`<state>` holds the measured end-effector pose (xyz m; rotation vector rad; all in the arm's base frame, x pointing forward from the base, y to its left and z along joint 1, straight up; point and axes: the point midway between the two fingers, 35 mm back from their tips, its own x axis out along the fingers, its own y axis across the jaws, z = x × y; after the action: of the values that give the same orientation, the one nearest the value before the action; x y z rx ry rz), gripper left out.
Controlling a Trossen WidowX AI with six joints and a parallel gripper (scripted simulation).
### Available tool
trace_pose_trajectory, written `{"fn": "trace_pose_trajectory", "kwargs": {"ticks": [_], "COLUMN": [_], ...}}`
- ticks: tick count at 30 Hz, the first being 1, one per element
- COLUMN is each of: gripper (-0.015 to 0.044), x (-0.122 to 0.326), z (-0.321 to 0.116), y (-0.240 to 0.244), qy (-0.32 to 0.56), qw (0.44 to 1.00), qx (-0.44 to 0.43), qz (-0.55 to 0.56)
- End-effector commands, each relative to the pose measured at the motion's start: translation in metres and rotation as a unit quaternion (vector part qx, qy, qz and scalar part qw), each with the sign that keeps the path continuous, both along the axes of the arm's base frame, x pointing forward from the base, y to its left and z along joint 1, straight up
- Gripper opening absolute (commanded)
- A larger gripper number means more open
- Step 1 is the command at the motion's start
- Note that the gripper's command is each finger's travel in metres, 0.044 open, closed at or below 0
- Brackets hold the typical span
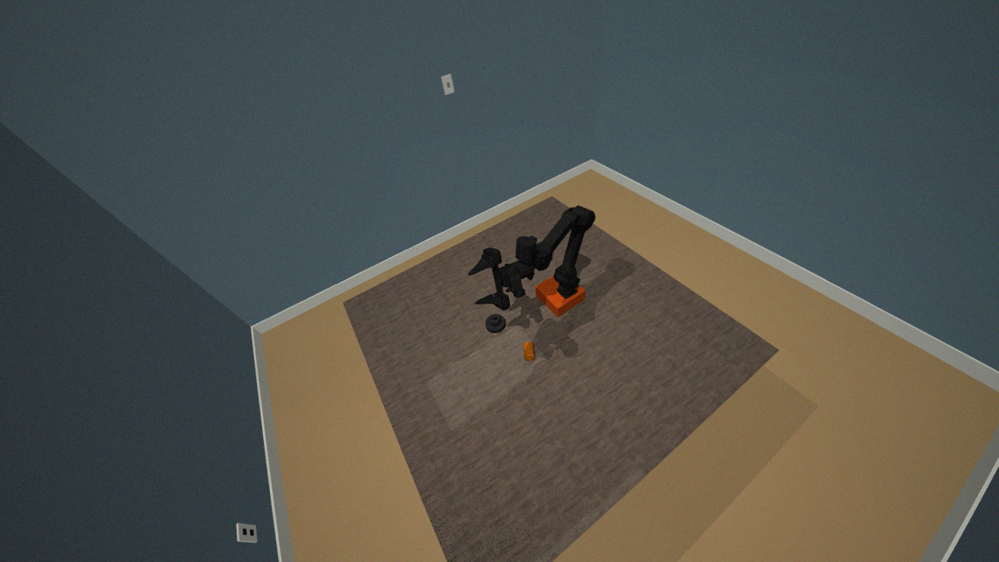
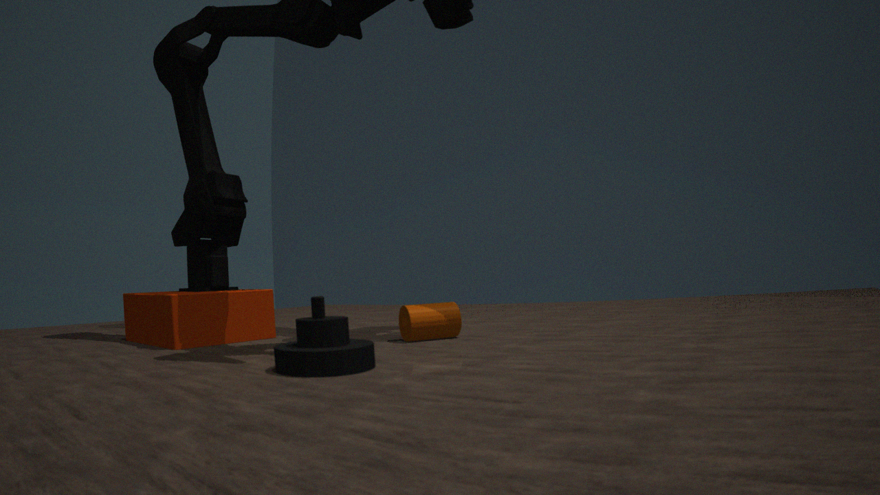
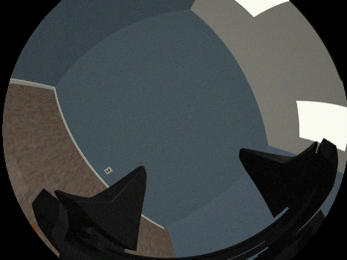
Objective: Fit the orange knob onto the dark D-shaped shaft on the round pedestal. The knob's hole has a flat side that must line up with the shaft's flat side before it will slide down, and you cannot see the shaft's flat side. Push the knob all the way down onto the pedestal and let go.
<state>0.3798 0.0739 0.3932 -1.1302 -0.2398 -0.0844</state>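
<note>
The orange knob [image 1: 528,351] [image 2: 430,322] is a cylinder lying on its side on the table. The round dark pedestal [image 1: 495,326] [image 2: 322,361] stands upright a short way from it. Its thin shaft [image 2: 317,306] points up and carries nothing. The shaft's flat side and the knob's hole are not visible. My gripper [image 1: 472,288] [image 3: 191,159] is wide open and empty. It is raised in the air with its fingers pointing roughly sideways, away from the arm's base. Its fingers are mostly out of view in the exterior view.
The orange base block [image 1: 549,299] [image 2: 203,320] of the arm stands to the left of the pedestal and knob in the exterior view. The brown tabletop [image 1: 559,433] [image 2: 553,418] carries them all. The wrist view shows mostly walls, with a small orange sliver at its lower left edge that I cannot identify.
</note>
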Motion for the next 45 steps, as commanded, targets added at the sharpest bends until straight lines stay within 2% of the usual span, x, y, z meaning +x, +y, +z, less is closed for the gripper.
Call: {"fn": "trace_pose_trajectory", "kwargs": {"ticks": [1,6,12,18,23,35,39,45], "gripper": [0.044,0.044,0.044,0.044,0.044,0.044,0.044,0.044], "x": [0.028,0.033,0.012,-0.034,-0.084,-0.088,-0.087,-0.086], "z": [-0.072,-0.145,-0.229,-0.295,-0.33,-0.332,-0.355,-0.357], "y": [0.022,0.039,0.054,0.06,0.059,0.064,0.066,0.066], "qy": [0.153,0.304,0.485,0.651,0.766,0.775,0.775,0.775], "qw": [0.988,0.951,0.873,0.759,0.642,0.63,0.63,0.63], "qx": [0.011,0.02,0.024,0.024,0.018,0.017,0.017,0.017], "qz": [0.033,0.049,0.047,0.016,-0.034,-0.04,-0.04,-0.04]}}
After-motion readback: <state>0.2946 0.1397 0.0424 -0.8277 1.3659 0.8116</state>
